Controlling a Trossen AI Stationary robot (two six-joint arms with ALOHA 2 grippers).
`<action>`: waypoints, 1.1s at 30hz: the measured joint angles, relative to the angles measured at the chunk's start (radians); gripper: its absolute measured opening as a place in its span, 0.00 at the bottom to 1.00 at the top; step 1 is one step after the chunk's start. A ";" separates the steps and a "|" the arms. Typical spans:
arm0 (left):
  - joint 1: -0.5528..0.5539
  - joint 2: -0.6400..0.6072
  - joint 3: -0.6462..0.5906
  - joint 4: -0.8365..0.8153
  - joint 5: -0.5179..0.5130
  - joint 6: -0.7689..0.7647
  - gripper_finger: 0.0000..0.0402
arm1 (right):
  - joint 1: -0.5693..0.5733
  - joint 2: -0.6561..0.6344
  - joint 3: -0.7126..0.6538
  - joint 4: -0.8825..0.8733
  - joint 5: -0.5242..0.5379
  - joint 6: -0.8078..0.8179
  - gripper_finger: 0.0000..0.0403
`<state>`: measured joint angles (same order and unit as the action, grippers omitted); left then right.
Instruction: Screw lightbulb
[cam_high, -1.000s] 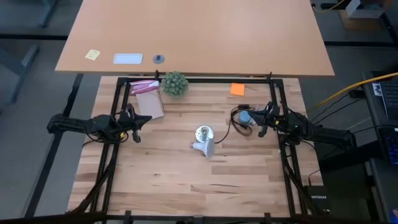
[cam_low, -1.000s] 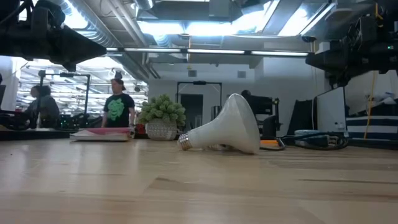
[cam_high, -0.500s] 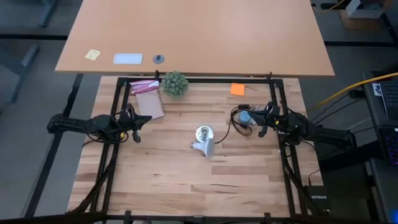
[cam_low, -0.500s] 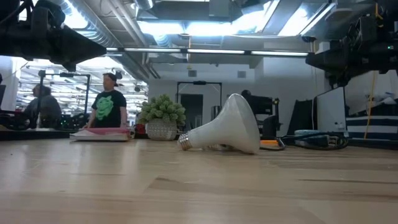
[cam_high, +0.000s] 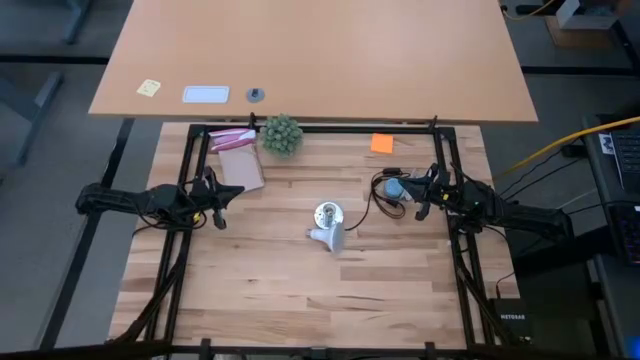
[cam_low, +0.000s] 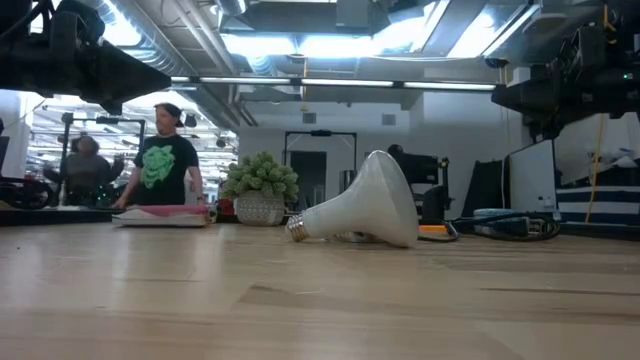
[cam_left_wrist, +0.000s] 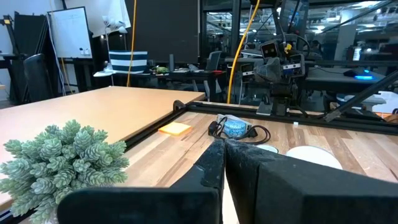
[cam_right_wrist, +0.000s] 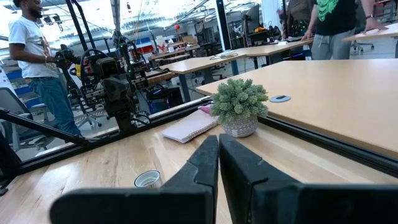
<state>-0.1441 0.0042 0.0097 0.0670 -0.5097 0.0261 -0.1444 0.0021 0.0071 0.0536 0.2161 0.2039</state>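
You had the lightbulb lying on its side near the middle of the worktop, just beside the round silvery socket. It was white and frosted, its wide dome tapering cone-like to a narrow greyish screw base. The left gripper and right gripper hung at opposite sides, well apart from it, jaws together and empty.

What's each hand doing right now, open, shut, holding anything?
Left hand: shut, empty, at the table's left side.
Right hand: shut, empty, at the right side.
Bulb: lying loose mid-table.
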 joint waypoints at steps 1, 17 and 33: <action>0.000 0.000 0.000 0.000 0.000 0.000 0.01 | 0.000 0.000 0.000 0.000 0.000 0.000 0.05; 0.001 0.000 0.000 0.000 0.000 0.067 0.01 | 0.000 0.000 0.000 0.000 0.000 0.000 0.05; 0.002 0.000 0.000 0.067 0.000 -0.011 0.01 | 0.000 0.000 0.000 0.001 0.000 0.000 0.05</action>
<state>-0.1421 0.0044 0.0093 0.1341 -0.5097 0.0152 -0.1444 0.0025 0.0071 0.0543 0.2161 0.2039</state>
